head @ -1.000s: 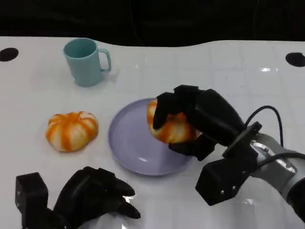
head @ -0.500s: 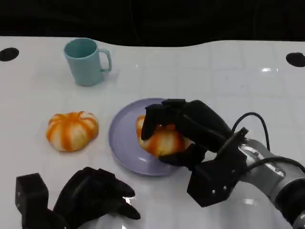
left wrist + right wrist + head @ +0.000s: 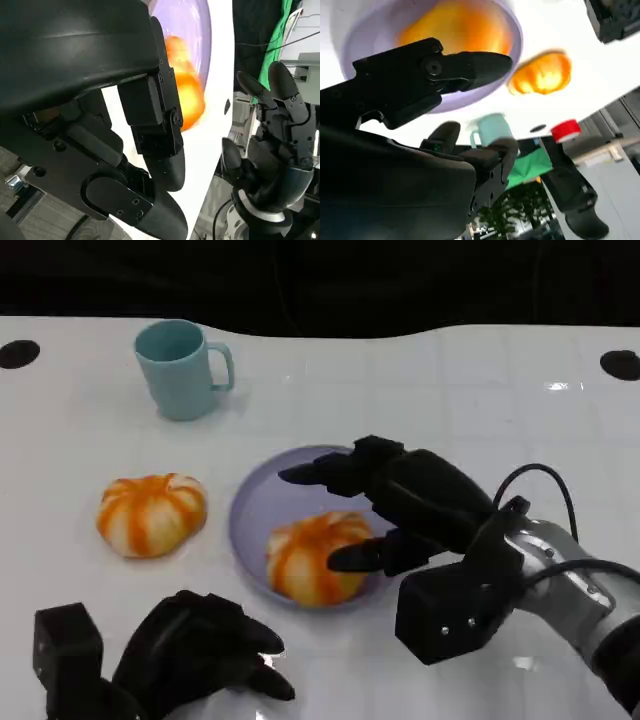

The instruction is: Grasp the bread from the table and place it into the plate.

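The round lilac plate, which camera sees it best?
The head view: the round lilac plate shows in large part, with orange bread on it. The left wrist view catches an edge; the right wrist view a blurred part.

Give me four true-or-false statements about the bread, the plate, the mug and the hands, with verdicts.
1. One bread lies on the purple plate. True.
2. The right hand grips that bread. False: its fingers are spread apart above it, holding nothing.
3. The second bread lies in the teal mug. False: it lies on the table beside the plate.
4. The left hand is low at the near edge, holding nothing. True.
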{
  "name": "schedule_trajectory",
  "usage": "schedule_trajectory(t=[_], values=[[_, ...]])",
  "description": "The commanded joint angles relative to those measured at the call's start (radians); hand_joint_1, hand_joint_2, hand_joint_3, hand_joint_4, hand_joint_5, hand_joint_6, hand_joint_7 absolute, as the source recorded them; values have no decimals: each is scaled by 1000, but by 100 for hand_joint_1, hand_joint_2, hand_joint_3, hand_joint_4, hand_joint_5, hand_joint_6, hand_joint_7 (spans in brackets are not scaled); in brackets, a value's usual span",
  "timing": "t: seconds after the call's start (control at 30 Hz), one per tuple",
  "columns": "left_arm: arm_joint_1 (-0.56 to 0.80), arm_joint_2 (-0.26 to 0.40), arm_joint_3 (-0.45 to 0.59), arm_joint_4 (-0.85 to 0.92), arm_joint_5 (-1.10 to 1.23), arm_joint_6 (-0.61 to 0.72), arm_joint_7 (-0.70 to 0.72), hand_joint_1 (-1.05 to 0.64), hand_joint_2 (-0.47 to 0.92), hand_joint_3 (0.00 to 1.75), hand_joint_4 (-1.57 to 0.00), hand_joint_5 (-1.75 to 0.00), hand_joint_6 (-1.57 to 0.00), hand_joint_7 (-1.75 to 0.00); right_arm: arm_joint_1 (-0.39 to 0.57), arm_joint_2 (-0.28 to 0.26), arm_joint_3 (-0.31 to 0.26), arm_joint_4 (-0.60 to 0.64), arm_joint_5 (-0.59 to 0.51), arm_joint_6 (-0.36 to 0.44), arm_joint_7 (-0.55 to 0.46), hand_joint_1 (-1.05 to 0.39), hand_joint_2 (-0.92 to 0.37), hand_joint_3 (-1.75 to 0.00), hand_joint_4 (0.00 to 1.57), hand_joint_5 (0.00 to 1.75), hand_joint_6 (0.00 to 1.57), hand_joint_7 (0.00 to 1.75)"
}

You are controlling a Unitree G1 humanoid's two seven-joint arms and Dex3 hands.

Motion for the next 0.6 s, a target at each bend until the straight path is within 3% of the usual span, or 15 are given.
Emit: schedule_trajectory(t=[0.03,0.37,0.6], values=[[10,10,3,-3,0,12,11,-105,74,0,-157,-23,-157,-4,30,-28,-19,-47,33,19,44,-96,-92,-33,0,58,6,12],[16,10,-1,-27,-2,42,17,-105,72,0,-157,-23,-157,-4,109,-62,-68,-101,150,3,135,-96,-92,-36,1,53,5,10],[15,11,1,-27,-9,45,7,-105,72,0,-157,-23,-157,-3,215,-58,-143,-149,288,-69,155,-79,-92,-29,19,68,29,19]])
